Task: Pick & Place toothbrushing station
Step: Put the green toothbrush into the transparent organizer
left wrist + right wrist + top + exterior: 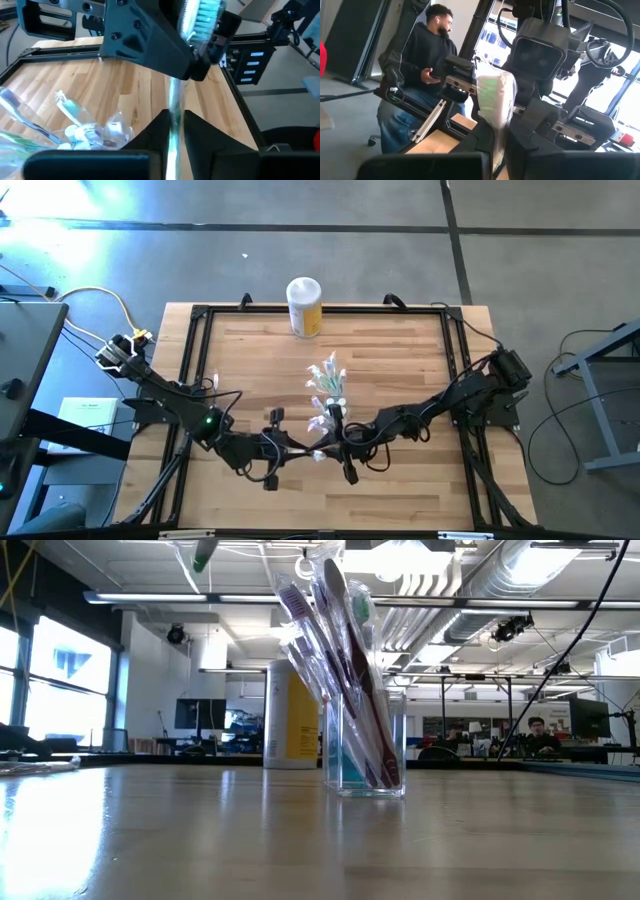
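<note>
A clear plastic cup stands upright on the wooden table, with several thin translucent toothbrushes leaning in it; it also shows in the high view. Just near of the cup, my left gripper and my right gripper meet above the table. Both are around one clear toothbrush with green bristles. In the high view, my left gripper comes from the left and my right gripper from the right. My left gripper is letting go of the toothbrush's clear handle between its two fingers. The brush runs on out past the fingertips toward my right gripper and is lifted clear of the table. My right gripper pinches the toothbrush just below its green-bristled head between its two fingers. The head sticks out beyond the fingertips, and the brush is clear of the table.
A yellow canister with a white lid stands at the table's far edge, behind the cup. A black frame runs round the table top. A person sits beyond the table in the room.
</note>
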Available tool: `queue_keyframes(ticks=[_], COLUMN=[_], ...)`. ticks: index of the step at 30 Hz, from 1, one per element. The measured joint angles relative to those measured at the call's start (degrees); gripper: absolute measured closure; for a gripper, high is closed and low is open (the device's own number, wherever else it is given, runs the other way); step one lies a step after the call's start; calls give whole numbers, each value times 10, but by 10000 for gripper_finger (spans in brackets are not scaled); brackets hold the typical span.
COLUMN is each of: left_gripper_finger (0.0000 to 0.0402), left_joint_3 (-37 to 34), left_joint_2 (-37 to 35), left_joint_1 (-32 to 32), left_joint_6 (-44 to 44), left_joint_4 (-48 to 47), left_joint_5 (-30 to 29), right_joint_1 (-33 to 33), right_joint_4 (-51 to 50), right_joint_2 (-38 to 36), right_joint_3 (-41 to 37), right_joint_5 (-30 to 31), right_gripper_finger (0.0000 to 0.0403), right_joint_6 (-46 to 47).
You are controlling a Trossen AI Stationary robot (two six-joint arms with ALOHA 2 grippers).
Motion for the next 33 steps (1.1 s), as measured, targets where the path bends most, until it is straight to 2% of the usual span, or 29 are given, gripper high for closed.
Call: queue_keyframes(ticks=[4,10,15,18,25,29,31,33], left_gripper_finger=[331,325,324,323,323,323,323,323], left_joint_3=[0,0,0,0,0,0,0,1], left_joint_2=[-3,-8,-8,-8,-25,-50,-63,-74], left_joint_1=[0,-1,0,-1,0,0,0,0], left_joint_6=[0,15,101,116,111,97,94,80], left_joint_4=[-3,-6,3,19,12,-33,-63,-91], left_joint_5=[6,21,100,128,115,108,107,103], right_joint_1=[0,0,1,2,24,54,70,87], right_joint_4=[-9,-20,-27,-29,-35,-87,-130,-171], right_joint_2=[0,0,0,0,-3,-26,-43,-61], right_joint_3=[0,0,0,0,0,0,0,0], right_joint_5=[-12,-27,-28,-28,-28,-37,-19,43], right_gripper_finger=[393,392,392,392,392,392,392,392], right_joint_6=[-1,-1,0,0,1,15,34,52])
